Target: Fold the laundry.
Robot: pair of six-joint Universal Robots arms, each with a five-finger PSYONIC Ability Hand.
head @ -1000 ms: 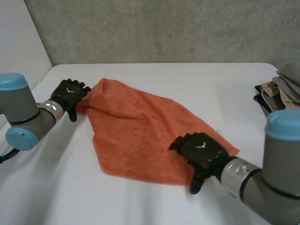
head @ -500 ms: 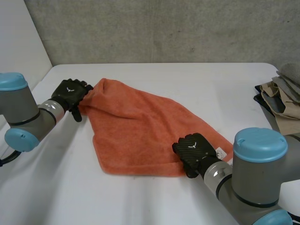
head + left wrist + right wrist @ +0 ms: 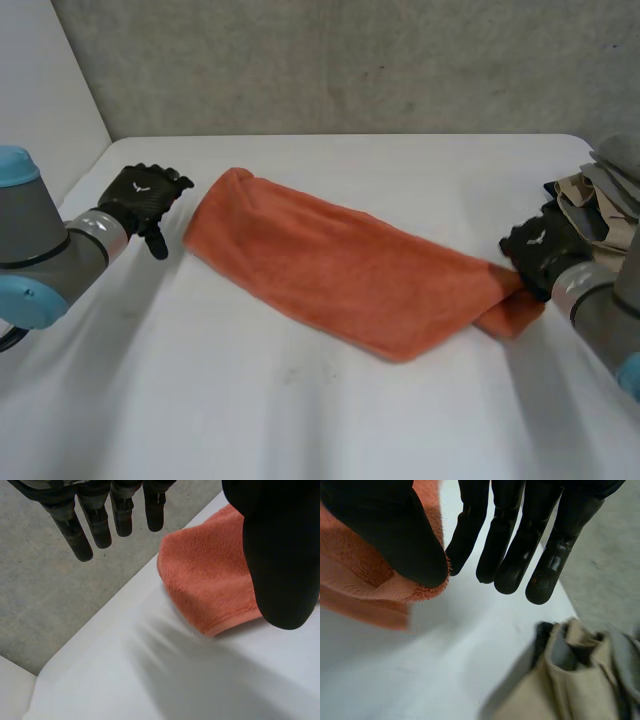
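Orange towel: over the last second drawn rightward from a broad spread into a long, narrow doubled band.
It lies on the white table, slanting from upper left of centre down to the right edge. The right hand, moved from lower centre to the right edge, pinches the towel's right end between its thumb and nearest finger, the other fingers straight. The left hand, upper left, has let go: its fingers are straight and spread, just beside the towel's left end. A pile of beige and grey clothes sits at the right edge, behind the right hand.
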